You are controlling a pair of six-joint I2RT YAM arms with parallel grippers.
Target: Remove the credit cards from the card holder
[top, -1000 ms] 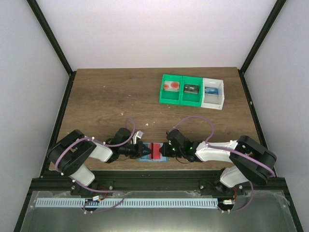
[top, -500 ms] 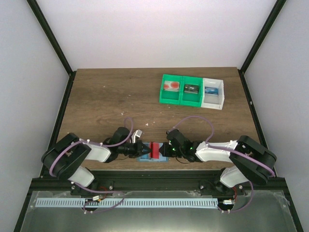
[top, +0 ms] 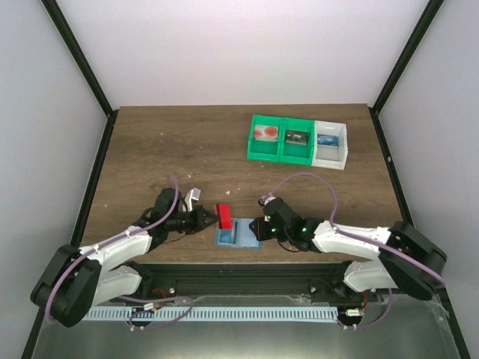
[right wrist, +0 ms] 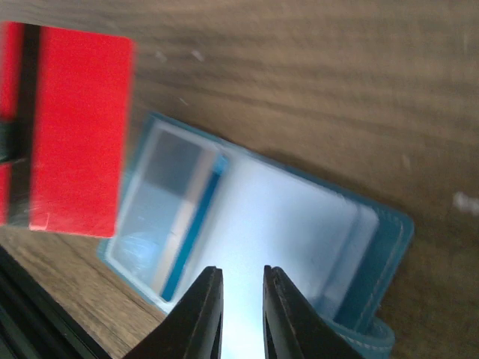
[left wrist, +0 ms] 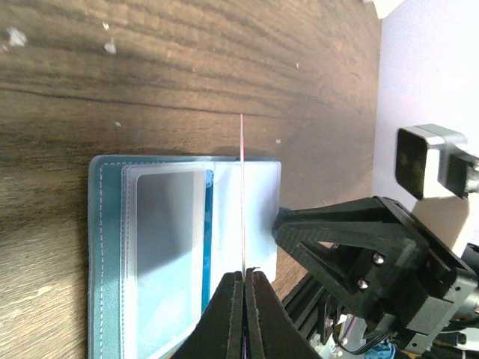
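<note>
The light-blue card holder (top: pixel 236 234) lies open on the table near the front edge. It also shows in the left wrist view (left wrist: pixel 142 247) and the right wrist view (right wrist: pixel 299 224). My left gripper (top: pixel 213 219) is shut on a red credit card (top: pixel 222 216) and holds it just left of and above the holder. The card is edge-on in the left wrist view (left wrist: pixel 242 194) and broad in the right wrist view (right wrist: pixel 78 131). The holder's left pocket is empty. My right gripper (top: pixel 257 229) hovers narrowly open over the holder's right panel (right wrist: pixel 239 278).
Two green bins (top: pixel 281 140) and a white bin (top: pixel 331 144) stand in a row at the back right, each with a card-like item inside. The black frame rail (top: pixel 239 273) runs along the table's front edge, close in front of the holder.
The red card was upright in the holder between both grippers. My left gripper has drawn it out to the left and away. The right gripper has eased back slightly.
</note>
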